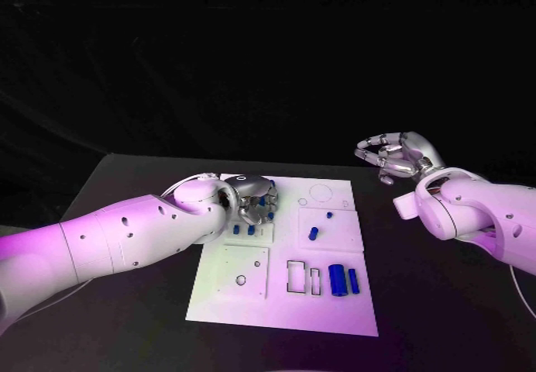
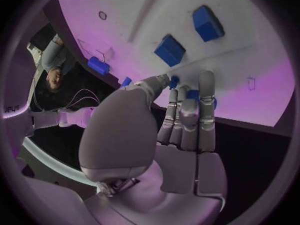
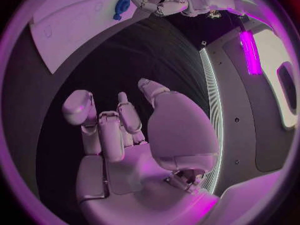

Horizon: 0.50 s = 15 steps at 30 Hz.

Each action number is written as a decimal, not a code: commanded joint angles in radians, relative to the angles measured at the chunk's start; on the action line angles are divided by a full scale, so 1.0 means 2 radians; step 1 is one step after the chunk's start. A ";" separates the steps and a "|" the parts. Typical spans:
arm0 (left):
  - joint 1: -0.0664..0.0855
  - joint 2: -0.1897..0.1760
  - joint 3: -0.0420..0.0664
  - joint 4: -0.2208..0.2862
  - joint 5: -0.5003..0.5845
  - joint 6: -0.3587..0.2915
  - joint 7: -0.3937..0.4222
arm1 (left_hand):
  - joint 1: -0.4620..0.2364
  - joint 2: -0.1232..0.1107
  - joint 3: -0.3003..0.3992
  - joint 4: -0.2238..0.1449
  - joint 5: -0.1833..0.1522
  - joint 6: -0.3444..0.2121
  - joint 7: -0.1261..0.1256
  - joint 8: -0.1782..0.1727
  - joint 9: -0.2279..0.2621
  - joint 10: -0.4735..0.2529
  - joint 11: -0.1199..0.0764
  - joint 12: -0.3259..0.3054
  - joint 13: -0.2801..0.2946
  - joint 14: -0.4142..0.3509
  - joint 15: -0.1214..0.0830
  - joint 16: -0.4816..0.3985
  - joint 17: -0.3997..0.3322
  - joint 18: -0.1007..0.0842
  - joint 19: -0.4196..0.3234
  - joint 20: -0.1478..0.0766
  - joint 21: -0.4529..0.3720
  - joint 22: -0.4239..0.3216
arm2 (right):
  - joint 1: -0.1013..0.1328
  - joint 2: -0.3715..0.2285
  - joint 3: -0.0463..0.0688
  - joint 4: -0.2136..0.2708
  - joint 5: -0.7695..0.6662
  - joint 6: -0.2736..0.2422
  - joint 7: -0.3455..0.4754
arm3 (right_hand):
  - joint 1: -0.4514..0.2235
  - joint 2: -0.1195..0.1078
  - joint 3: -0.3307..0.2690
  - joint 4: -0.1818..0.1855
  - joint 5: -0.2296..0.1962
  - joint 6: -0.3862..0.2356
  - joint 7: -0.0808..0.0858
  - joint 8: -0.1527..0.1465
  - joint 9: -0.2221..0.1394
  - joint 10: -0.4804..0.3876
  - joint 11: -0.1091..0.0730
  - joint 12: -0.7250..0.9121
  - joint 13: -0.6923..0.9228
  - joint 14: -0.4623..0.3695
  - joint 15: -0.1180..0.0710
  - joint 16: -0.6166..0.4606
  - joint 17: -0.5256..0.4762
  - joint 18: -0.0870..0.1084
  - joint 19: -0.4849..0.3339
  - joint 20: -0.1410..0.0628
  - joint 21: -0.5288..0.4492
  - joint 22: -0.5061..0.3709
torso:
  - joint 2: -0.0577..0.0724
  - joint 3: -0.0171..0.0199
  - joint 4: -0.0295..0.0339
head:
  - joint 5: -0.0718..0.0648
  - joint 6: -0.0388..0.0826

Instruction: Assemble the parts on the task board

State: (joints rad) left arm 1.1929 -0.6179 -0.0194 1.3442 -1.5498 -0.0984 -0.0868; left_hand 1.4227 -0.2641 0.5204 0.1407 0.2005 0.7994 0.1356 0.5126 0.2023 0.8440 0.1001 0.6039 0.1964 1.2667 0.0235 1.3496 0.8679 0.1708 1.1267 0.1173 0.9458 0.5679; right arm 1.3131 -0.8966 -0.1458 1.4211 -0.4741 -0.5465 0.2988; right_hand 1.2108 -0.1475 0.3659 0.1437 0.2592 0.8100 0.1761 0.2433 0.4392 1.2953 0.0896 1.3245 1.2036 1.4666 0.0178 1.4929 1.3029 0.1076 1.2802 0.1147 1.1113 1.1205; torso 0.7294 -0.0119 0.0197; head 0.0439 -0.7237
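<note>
Black tabletop is stretching under a dark backdrop, with the white task board [image 1: 285,306] lying flat in the middle, its long side running away from the robot.

Nearest the robot, two blue cylinders [image 1: 344,280] are lying side by side near the board's front right corner, just beside an empty rectangular slot [image 1: 296,277]. To their left a square inset plate [image 1: 240,271] is showing small round holes. Further back, two small blue pegs [image 1: 316,231] are standing in a plate in the middle right of the board.

Further still, the left hand [image 1: 248,200] is reaching over the board's far left area, fingers curled down among several small blue parts [image 1: 244,229]. In the left wrist view its fingertips [image 2: 206,85] are closing round a small blue part [image 2: 194,94] at the board surface, with two blue blocks [image 2: 170,50] standing just beyond; whether the part is firmly gripped I cannot tell for certain.

Farthest, the right hand [image 1: 396,155] is hanging above the table well to the right of the board, fingers curled inward and holding nothing.

Judging from this, the step is picking up a small part. Doing it well probably means pinching it squarely, lifting straight up without nudging neighbouring blocks, and keeping it upright for its hole.
</note>
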 commanded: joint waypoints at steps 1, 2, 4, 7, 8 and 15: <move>0.000 0.004 0.000 -0.004 -0.008 0.021 -0.010 | 0.006 -0.001 0.006 -0.001 -0.001 0.006 0.000 -0.004 -0.002 0.006 -0.001 -0.003 -0.002 0.004 0.000 0.004 0.001 0.007 -0.001 0.000 0.004 0.002 | 0.000 0.001 0.000 0.000 -0.001 0.003 0.005 | -0.003 0.000 0.001 0.003 0.002 -0.003 -0.002 0.003 -0.001 0.000 -0.002 -0.003 -0.001 0.022 -0.004 -0.003 0.000 0.005 -0.005 0.000 -0.002 0.000 | 0.000 -0.0003 -0.0003 | 0.000 -0.001; 0.000 0.005 0.000 -0.005 -0.008 0.020 -0.010 | 0.007 -0.001 0.008 -0.002 -0.001 0.007 0.001 -0.006 -0.002 0.008 -0.001 -0.003 -0.003 0.006 0.000 0.006 0.003 0.007 -0.001 0.000 0.005 0.003 | 0.000 0.001 0.000 0.000 -0.001 0.003 0.005 | -0.003 0.000 0.001 0.003 0.002 -0.003 -0.002 0.003 -0.001 0.000 -0.002 -0.003 -0.001 0.022 -0.004 -0.003 0.000 0.005 -0.005 0.000 -0.002 0.000 | 0.000 -0.0003 -0.0002 | 0.000 -0.001; 0.000 0.007 0.000 -0.008 -0.009 0.019 -0.010 | 0.007 0.000 0.009 -0.002 -0.001 0.008 0.001 -0.007 -0.003 0.009 -0.001 -0.003 -0.004 0.006 0.000 0.007 0.004 0.007 -0.001 0.000 0.006 0.003 | 0.000 0.001 0.000 0.000 -0.001 0.003 0.005 | -0.003 0.000 0.001 0.003 0.002 -0.003 -0.002 0.003 -0.001 0.000 -0.002 -0.003 -0.001 0.022 -0.004 -0.003 0.000 0.005 -0.005 0.000 -0.002 0.000 | 0.000 -0.0003 -0.0001 | 0.000 -0.001; 0.000 0.008 0.000 -0.010 -0.009 0.015 -0.008 | 0.008 0.000 0.013 -0.003 -0.001 0.008 0.002 -0.011 -0.005 0.011 -0.001 -0.004 -0.007 0.007 0.000 0.008 0.003 0.007 -0.001 0.000 0.010 0.007 | 0.000 0.001 0.000 0.000 -0.001 0.003 0.005 | -0.003 0.000 0.001 0.003 0.002 -0.003 -0.002 0.003 -0.001 0.000 -0.002 -0.003 -0.001 0.022 -0.004 -0.003 0.000 0.005 -0.005 0.000 -0.002 0.000 | 0.000 -0.0003 0.0001 | -0.001 -0.001; 0.000 0.009 0.000 -0.011 -0.009 0.014 -0.008 | 0.008 0.000 0.015 -0.003 -0.001 0.007 0.003 -0.013 -0.006 0.013 -0.001 -0.005 -0.008 0.008 0.000 0.009 0.003 0.006 0.000 0.000 0.012 0.009 | -0.001 0.001 0.000 0.000 -0.001 0.003 0.005 | -0.003 0.000 0.001 0.003 0.002 -0.003 -0.002 0.003 -0.001 0.000 -0.002 -0.003 -0.001 0.022 -0.004 -0.003 0.000 0.005 -0.005 0.000 -0.002 0.000 | 0.000 -0.0002 0.0001 | -0.001 -0.001; 0.000 0.010 0.000 -0.010 -0.008 0.015 -0.003 | 0.007 0.004 0.024 -0.004 -0.001 0.016 0.002 -0.018 -0.008 0.029 -0.005 -0.003 -0.012 0.017 -0.003 0.017 0.013 0.003 0.008 -0.001 0.028 0.030 | -0.001 0.001 0.000 0.000 -0.001 0.004 0.005 | -0.003 0.000 0.001 0.003 0.002 -0.003 -0.002 0.003 -0.001 0.000 -0.002 -0.003 -0.001 0.022 -0.004 -0.003 0.000 0.005 -0.005 0.000 -0.002 0.000 | 0.000 -0.0003 0.0004 | -0.001 -0.002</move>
State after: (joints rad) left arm 1.1940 -0.6001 -0.0176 1.3229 -1.5593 -0.0854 -0.0963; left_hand 1.4308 -0.2639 0.5631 0.1311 0.2006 0.8236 0.1366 0.4817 0.1885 0.8951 0.0898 0.5945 0.1723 1.2954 0.0164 1.3768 0.8920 0.1710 1.1350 0.1163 0.9993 0.6236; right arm 1.3126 -0.8956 -0.1458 1.4210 -0.4739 -0.5464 0.2992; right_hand 1.2108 -0.1475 0.3659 0.1436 0.2592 0.8100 0.1761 0.2433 0.4393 1.2953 0.0896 1.3245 1.2037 1.4666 0.0178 1.4929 1.3030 0.1075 1.2802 0.1147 1.1113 1.1206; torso 0.7292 -0.0126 0.0199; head 0.0423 -0.7270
